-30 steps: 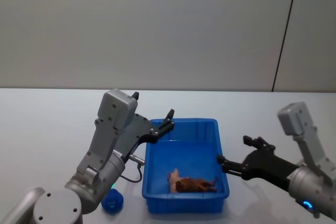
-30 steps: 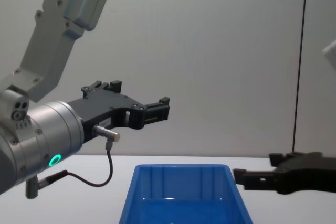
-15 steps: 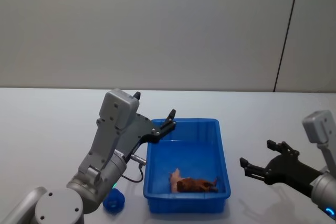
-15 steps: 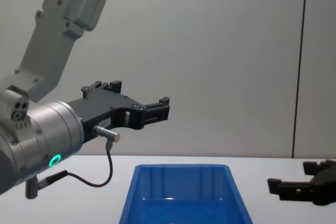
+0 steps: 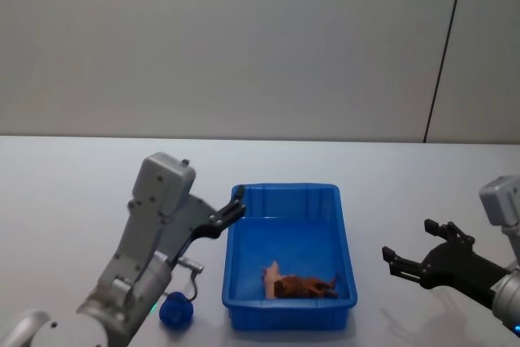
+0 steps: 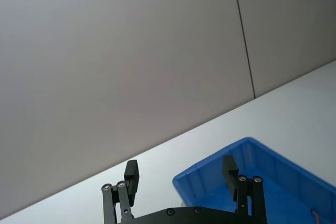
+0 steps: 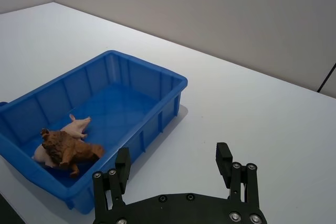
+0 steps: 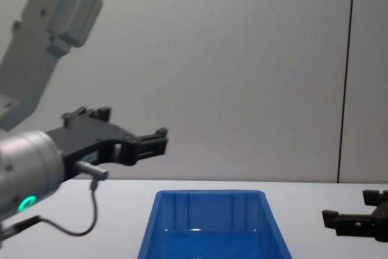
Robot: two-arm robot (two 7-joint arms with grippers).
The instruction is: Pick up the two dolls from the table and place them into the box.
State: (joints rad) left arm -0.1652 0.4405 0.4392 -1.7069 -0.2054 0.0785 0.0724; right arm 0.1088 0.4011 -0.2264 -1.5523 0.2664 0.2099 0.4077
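The blue box (image 5: 283,190) stands on the white table (image 5: 73,184) in front of me. A peach doll and a brown doll (image 5: 297,285) lie inside it at the near end, also seen in the right wrist view (image 7: 65,146). A small rounded blue object (image 5: 175,312) sits on the table to the box's near left, beside my left arm. My left gripper (image 5: 231,209) hovers open at the box's left rim, holding nothing. My right gripper (image 5: 409,243) is open and empty over the table, well right of the box.
A plain grey wall rises behind the table. A dark vertical seam (image 5: 443,50) runs down it at the right. Bare tabletop lies to the left, right and far side of the box (image 7: 147,62).
My right gripper has drawn away from the box's right rim to the right. My left arm has pulled back and to the left, its gripper now at the box's left rim.
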